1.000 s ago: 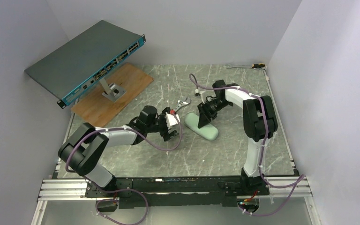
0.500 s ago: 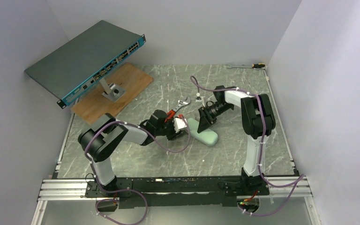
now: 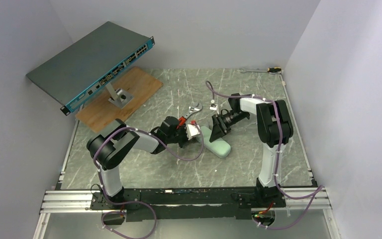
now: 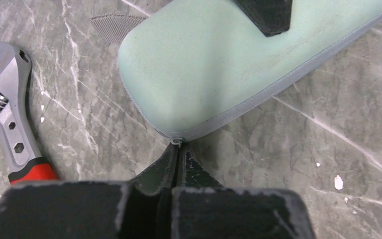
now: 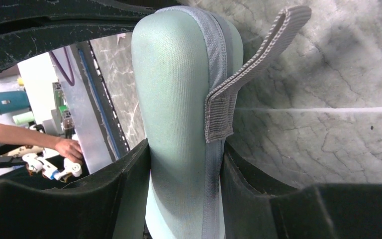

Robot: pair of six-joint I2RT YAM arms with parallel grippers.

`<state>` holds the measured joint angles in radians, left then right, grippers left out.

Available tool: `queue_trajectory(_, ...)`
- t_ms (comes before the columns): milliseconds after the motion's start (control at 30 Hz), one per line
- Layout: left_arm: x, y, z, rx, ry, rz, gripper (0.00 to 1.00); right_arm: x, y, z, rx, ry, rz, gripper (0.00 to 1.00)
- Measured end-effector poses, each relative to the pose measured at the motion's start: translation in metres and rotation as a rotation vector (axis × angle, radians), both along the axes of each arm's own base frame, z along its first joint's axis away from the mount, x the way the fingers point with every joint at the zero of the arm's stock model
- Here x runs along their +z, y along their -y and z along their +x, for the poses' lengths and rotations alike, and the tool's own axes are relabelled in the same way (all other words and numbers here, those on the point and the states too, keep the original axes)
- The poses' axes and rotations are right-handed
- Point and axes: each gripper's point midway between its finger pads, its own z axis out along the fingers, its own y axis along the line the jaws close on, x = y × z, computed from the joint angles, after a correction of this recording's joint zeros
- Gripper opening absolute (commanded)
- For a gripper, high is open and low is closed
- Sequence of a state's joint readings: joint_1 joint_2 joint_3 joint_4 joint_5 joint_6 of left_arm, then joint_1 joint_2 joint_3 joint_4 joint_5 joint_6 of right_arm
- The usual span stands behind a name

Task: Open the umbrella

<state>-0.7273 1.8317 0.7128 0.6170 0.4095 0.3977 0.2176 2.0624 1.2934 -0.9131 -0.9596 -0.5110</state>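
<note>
The umbrella itself is hidden from every view. A pale mint-green oblong case lies on the marble table. My left gripper is at the case's near-left end. In the left wrist view the left gripper is shut, its tips pinching the small metal zipper pull at the rim of the case. My right gripper is shut across the case's width. In the right wrist view the right gripper has a black finger pressed on each side of the case, below a grey strap loop.
An adjustable wrench with a red grip lies just left of the case. A network switch on a stand over a wooden board fills the back left. A screwdriver lies at the back right. A person's hand shows beyond the table.
My left arm has swung right to the case's end and its jaws have gone from wide open to shut. The right gripper and case shifted slightly.
</note>
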Motion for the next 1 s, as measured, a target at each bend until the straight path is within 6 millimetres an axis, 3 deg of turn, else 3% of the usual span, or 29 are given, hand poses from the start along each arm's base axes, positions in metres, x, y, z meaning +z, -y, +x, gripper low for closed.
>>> queue_trajectory(133, 0.0, 0.002, -0.006, -0.004, 0.005, 0.006, 0.0, -0.001, 0.0, 0.0, -0.046, -0.032, 0.015, 0.0)
queue_trajectory(233, 0.002, 0.008, -0.022, -0.028, 0.01, 0.01, 0.0, -0.002, -0.001, -0.004, -0.098, -0.083, 0.031, 0.0)
queue_trajectory(533, 0.007, 0.051, -0.086, -0.109, -0.111, -0.031, 0.0, -0.001, -0.004, -0.007, -0.271, -0.164, 0.026, 0.0)
queue_trajectory(667, 0.01, 0.071, -0.119, -0.137, -0.216, -0.043, 0.0, -0.001, 0.002, 0.004, -0.428, -0.157, 0.02, 0.0)
queue_trajectory(833, 0.01, 0.069, -0.112, -0.066, -0.246, -0.052, 0.0, -0.001, 0.021, 0.018, -0.693, -0.222, 0.03, 0.0)
queue_trajectory(933, 0.013, 0.064, -0.102, -0.013, -0.233, -0.053, 0.0, 0.001, 0.024, 0.025, -0.799, -0.223, 0.032, 0.54)
queue_trajectory(1000, 0.011, 0.056, -0.091, 0.017, -0.245, -0.048, 0.0, 0.002, 0.023, 0.03, -0.815, -0.22, 0.032, 0.73)
